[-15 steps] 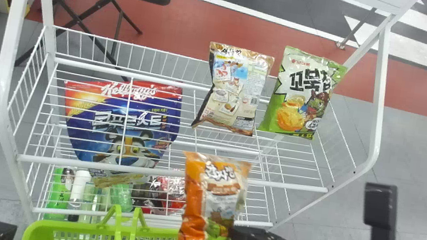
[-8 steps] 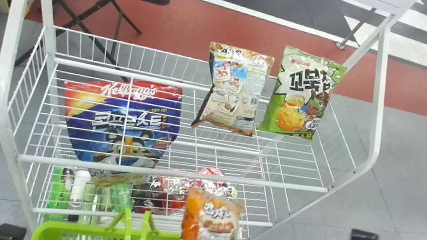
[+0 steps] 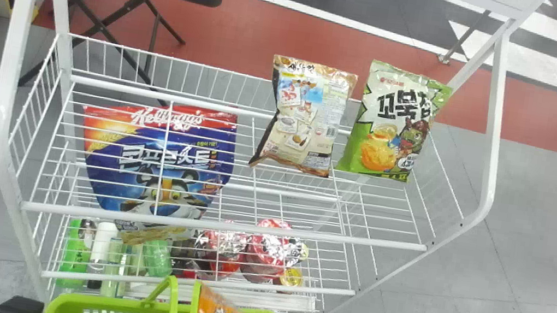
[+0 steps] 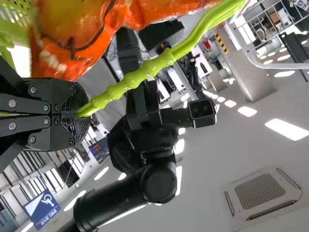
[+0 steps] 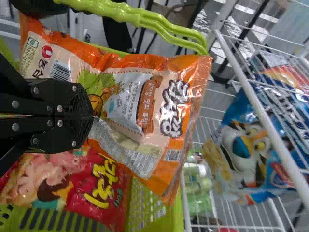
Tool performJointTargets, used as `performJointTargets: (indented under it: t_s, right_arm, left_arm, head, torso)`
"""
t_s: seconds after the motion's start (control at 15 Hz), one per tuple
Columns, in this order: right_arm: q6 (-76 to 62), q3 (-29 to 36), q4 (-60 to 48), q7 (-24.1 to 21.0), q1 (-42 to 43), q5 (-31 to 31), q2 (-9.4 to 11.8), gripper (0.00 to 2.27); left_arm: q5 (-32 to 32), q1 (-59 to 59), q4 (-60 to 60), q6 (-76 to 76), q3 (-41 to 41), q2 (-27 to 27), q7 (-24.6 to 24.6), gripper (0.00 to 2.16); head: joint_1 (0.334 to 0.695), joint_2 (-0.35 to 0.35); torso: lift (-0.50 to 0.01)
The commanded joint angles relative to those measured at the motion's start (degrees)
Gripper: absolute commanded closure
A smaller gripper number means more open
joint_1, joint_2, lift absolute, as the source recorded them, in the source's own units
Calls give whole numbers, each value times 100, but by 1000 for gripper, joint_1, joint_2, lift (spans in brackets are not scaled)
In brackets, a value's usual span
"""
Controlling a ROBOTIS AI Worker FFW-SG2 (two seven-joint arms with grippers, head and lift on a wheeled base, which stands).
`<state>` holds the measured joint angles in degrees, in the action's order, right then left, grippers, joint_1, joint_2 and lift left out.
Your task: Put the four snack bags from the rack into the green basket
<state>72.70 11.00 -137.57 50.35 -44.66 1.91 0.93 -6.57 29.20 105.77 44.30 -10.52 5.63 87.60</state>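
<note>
Rack (image 3: 224, 226) of white wire spans most of the head view, its upper shelf giving the packets a low fence to lean on, so their fronts face the robot. Before it sits the green basket (image 3: 113, 304), close up to the frame, presumably so that each carry is short. Next in size, the blue cereal bag (image 3: 112, 176) slants on the shelf's left part; it is probably not among the four, since red, orange, tan and green make that number. The tan bag (image 3: 309, 117) and green bag (image 3: 399, 125) stand side by side toward the right, upright enough to be easy to pinch next. Down in the basket lies the red bag (image 5: 72, 179), while the orange bag (image 5: 145, 106) is above it, top end up, perhaps so it can slip in narrow end first. Black fingers of the right gripper (image 5: 91, 116) are clamped on its long side, leaving the rest to hang free. The left gripper (image 4: 82, 113) is closed around the ribbed handle (image 4: 145, 70), likely to steady the basket; that handle runs right beside the orange bag and could snag it on the way down.
</note>
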Motion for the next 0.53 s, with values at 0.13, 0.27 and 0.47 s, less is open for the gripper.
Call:
performJointTargets:
  t_s: [0.13, 0.27, 0.47]
  right_arm:
    - [21, -942, 477, -455, 1, -719, 399, 2010]
    - [38, -916, 503, -719, 63, -789, 416, 1916]
    - [21, -511, 257, -719, 89, -578, 381, -2]
  left_arm:
    - [7, -2, -39, -57, -29, -18, 3, 2132]
    - [7, -2, -39, -75, -20, -18, 20, 2132]
    - [7, -2, -48, -75, -29, -18, 20, 2132]
  head:
    - [695, -350]
    - [695, -350]
    - [695, -350]
  torso:
    - [-6]
    - [-6]
    - [-6]
